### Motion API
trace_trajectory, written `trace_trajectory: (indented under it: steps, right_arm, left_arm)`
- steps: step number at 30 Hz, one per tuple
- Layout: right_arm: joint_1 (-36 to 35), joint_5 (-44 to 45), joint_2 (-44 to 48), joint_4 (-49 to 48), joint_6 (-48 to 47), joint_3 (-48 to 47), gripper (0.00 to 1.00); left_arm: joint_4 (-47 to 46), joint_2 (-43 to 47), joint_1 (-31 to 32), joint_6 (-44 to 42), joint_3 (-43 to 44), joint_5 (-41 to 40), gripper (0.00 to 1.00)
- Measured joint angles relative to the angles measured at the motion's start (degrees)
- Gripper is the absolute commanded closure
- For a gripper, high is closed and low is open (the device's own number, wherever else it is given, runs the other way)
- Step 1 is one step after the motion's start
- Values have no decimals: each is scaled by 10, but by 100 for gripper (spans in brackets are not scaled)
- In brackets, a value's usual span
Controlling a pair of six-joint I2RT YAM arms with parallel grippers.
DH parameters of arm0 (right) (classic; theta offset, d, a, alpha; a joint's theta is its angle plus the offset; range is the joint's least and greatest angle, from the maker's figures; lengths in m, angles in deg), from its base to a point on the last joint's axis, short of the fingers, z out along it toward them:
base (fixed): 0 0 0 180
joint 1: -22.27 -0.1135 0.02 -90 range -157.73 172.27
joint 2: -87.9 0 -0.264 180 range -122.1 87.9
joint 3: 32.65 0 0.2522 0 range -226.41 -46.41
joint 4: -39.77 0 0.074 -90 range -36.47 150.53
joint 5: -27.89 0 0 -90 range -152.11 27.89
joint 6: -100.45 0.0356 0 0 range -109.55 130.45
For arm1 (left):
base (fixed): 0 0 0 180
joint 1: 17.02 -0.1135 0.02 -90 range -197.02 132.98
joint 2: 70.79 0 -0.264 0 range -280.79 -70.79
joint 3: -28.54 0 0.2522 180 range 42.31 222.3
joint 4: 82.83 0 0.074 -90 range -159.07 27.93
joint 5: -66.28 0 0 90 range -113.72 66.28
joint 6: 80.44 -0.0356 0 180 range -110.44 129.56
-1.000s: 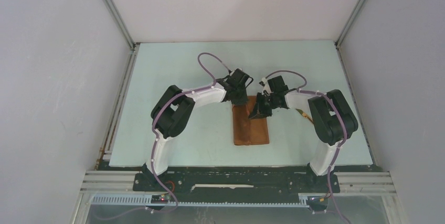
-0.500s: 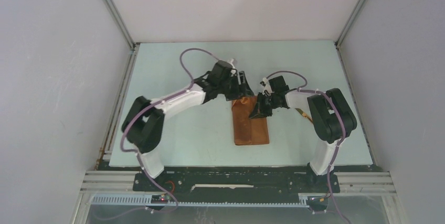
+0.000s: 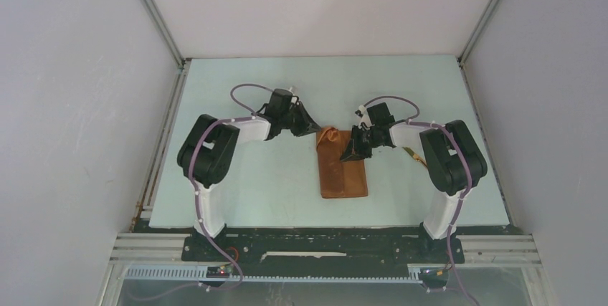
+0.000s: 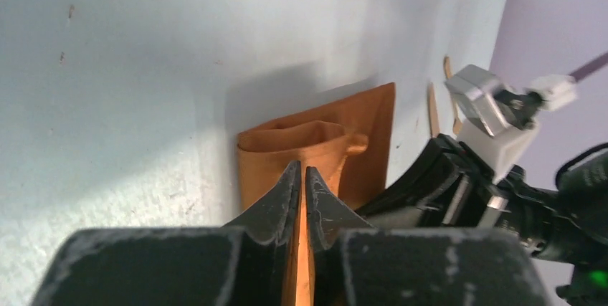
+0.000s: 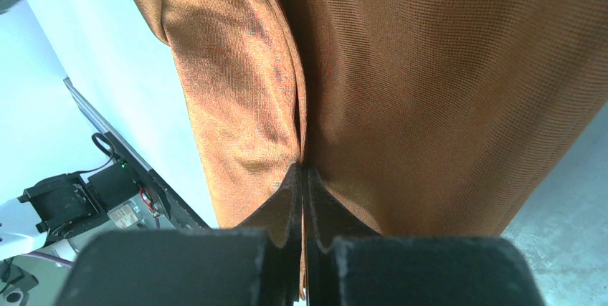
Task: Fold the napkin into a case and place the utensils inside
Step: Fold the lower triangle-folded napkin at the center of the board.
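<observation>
In the overhead view, the left arm (image 3: 215, 150) is reaching from the lower left toward the middle of the pale table (image 3: 258, 184), its forearm running nearly level across the frame. The left fingers (image 3: 312, 127) are pointing right and meeting the upper left corner of the napkin (image 3: 344, 173). In the left wrist view they are standing almost together, with only a thin strip of rust-orange cloth showing between them, but they are empty at the napkin's edge. Just past their tips the cloth is puffing up into a small open loop instead of lying flat.

The napkin is lying at the centre of the frame as a narrow folded strip, its long side running top to bottom. Its lower part is resting flat on the table and its upper left corner is standing raised.

Just right of that corner, the right fingers (image 3: 353, 152) are pressing down on the upper right part of the strip. In the right wrist view they are closed tight on a crease, with folds of cloth converging into their tips and the fabric filling much of the frame.

Further right, the utensils (image 3: 412, 154) are lying on the table as thin golden pieces. They are apart from the napkin and partly hidden behind the right arm (image 3: 452, 159), and I cannot tell which one is the fork.
</observation>
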Motion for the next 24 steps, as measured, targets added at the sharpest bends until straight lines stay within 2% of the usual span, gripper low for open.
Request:
trace_trajectory:
  steps: [24]
  right_arm:
    - [0, 1, -3, 8, -1, -6, 100]
  left_arm:
    - [-175, -79, 17, 75, -28, 42, 92]
